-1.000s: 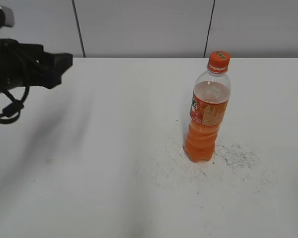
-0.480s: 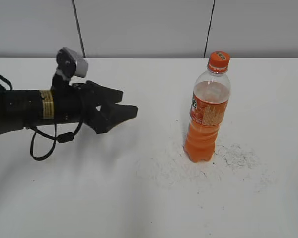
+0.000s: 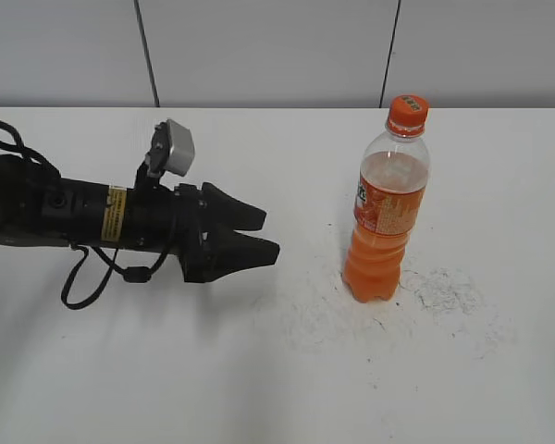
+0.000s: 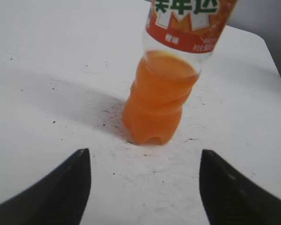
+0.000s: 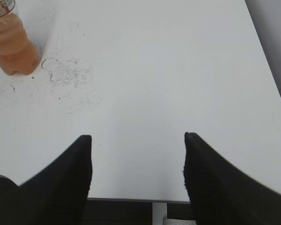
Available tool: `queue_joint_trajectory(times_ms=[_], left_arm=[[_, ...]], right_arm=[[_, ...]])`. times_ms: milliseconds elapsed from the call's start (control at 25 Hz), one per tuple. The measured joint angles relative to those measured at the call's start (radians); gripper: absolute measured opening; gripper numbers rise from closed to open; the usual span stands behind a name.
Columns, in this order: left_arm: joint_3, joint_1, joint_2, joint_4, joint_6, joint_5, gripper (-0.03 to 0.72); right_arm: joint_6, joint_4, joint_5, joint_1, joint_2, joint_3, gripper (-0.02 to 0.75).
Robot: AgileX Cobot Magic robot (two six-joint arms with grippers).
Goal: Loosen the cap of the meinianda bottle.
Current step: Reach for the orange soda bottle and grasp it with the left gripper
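The meinianda bottle [image 3: 386, 222] stands upright on the white table [image 3: 259, 370], right of the middle, with orange drink and an orange label. Its orange cap [image 3: 407, 114] sits on top. My left gripper [image 3: 264, 233] is open and empty, low over the table, to the left of the bottle and apart from it, fingers pointing at it. In the left wrist view the bottle's lower half [image 4: 159, 101] stands ahead between the open fingers [image 4: 144, 161]; the cap is out of that frame. My right gripper [image 5: 136, 140] is open and empty near the table's edge, with the bottle's base [image 5: 11, 47] far to its upper left.
Dark scuff marks [image 3: 439, 291] cover the table around the bottle's base. A grey panelled wall [image 3: 277, 46] runs behind the table. The table's edge [image 5: 168, 200] lies right under the right gripper.
My left arm has swung in from the far left and moved right towards the bottle, coming lower over the table. The bottle has not moved.
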Motion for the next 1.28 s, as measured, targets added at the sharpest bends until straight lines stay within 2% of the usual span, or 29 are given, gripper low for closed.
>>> queue_joint_trajectory(times_ms=[80, 200, 320, 760, 1280], left_arm=[[-0.001, -0.003, 0.0, 0.019, 0.0, -0.001, 0.567], [-0.006, -0.02, 0.017, 0.004, 0.021, -0.011, 0.641], [-0.027, -0.038, 0.056, -0.013, 0.036, -0.03, 0.671], [-0.248, -0.124, 0.229, -0.016, 0.038, -0.061, 0.681], [-0.406, -0.189, 0.351, -0.002, 0.03, -0.06, 0.681]], right_arm=[[0.0, 0.0, 0.0, 0.0, 0.0, 0.0, 0.458], [0.0, 0.0, 0.0, 0.0, 0.0, 0.0, 0.458], [0.0, 0.0, 0.0, 0.0, 0.0, 0.0, 0.458], [0.0, 0.0, 0.0, 0.0, 0.0, 0.0, 0.458], [0.0, 0.0, 0.0, 0.0, 0.0, 0.0, 0.458]])
